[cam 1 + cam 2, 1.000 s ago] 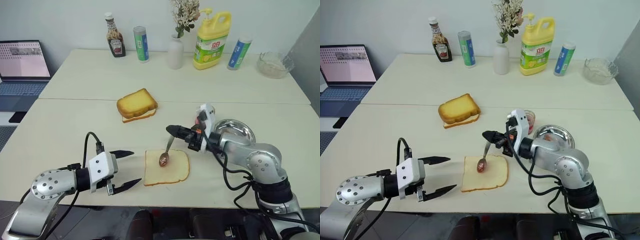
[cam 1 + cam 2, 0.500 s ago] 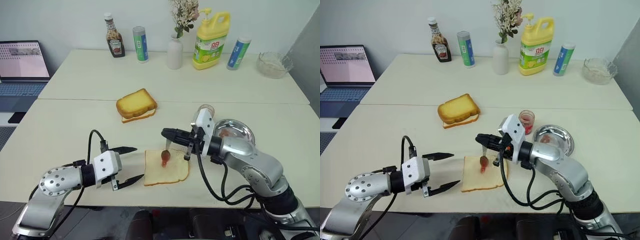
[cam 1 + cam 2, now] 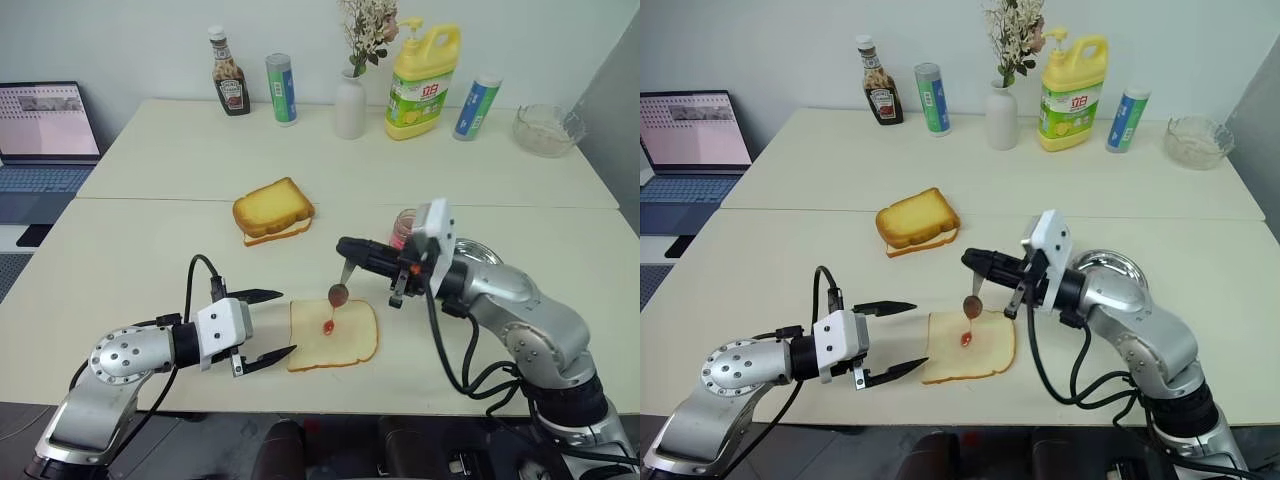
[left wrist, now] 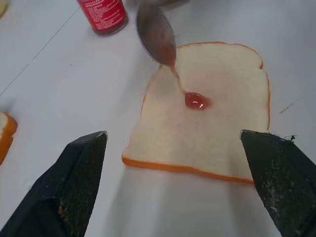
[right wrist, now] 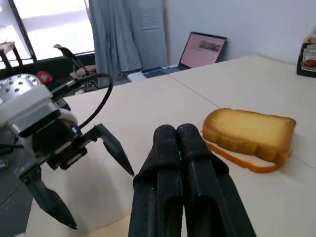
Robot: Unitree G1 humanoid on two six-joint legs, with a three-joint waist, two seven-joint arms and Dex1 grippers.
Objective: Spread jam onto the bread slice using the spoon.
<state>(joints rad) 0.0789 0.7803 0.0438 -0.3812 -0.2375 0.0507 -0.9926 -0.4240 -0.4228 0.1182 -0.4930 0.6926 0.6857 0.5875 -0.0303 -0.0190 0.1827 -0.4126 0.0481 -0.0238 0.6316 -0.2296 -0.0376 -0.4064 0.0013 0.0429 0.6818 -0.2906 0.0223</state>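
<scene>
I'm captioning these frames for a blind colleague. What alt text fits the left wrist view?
A jam-coated spoon hangs just above a pale bread slice, a thin strand of jam running down to a small red blob on the bread. The left gripper frames the slice with its two black fingers open, and the jam jar stands on the table beyond the slice.

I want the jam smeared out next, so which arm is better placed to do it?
Probably the right. Its claw is shut on the spoon, hanging just above the jam blob on the bread slice. The left claw is open and empty beside the slice.
</scene>
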